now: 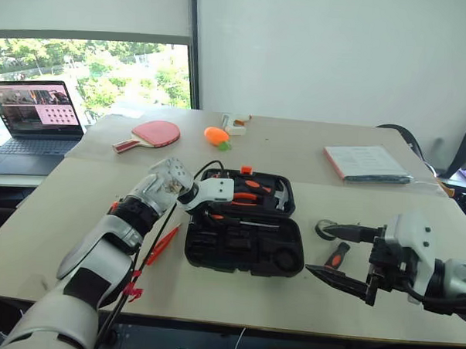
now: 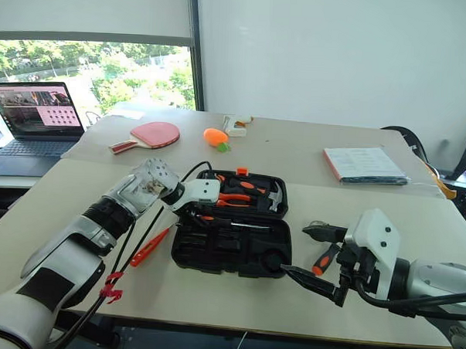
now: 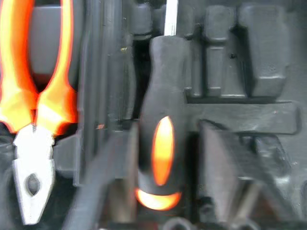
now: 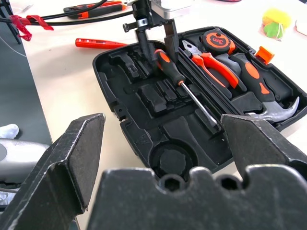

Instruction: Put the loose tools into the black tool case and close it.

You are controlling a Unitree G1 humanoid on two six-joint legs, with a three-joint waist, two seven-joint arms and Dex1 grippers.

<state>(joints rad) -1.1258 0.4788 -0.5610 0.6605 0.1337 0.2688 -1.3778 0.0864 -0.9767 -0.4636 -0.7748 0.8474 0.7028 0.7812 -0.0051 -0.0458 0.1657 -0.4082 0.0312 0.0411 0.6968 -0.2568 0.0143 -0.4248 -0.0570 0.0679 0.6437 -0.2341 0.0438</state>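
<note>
Left gripper (image 4: pixel 154 29) at frame centre over open black tool case (image 1: pixel 291 258), fingers spread astride screwdriver (image 4: pixel 169 66) handle, seemingly releasing into slot; shaft along hinge. Right gripper (image 1: pixel 341 256) lower right, spread wide, empty, nearest second screwdriver (image 1: pixel 336 255) and roll of tape. Slim orange screwdriver (image 1: pixel 162 245) left of case. Right wrist view reveals pliers (image 4: pixel 211 67), hammer (image 4: pixel 268 112).

One legible marking found. The orange tape measure (image 4: pixel 218 42) in the black tool case (image 4: pixel 125 125) carries an orange marking that reads "3m".
</note>
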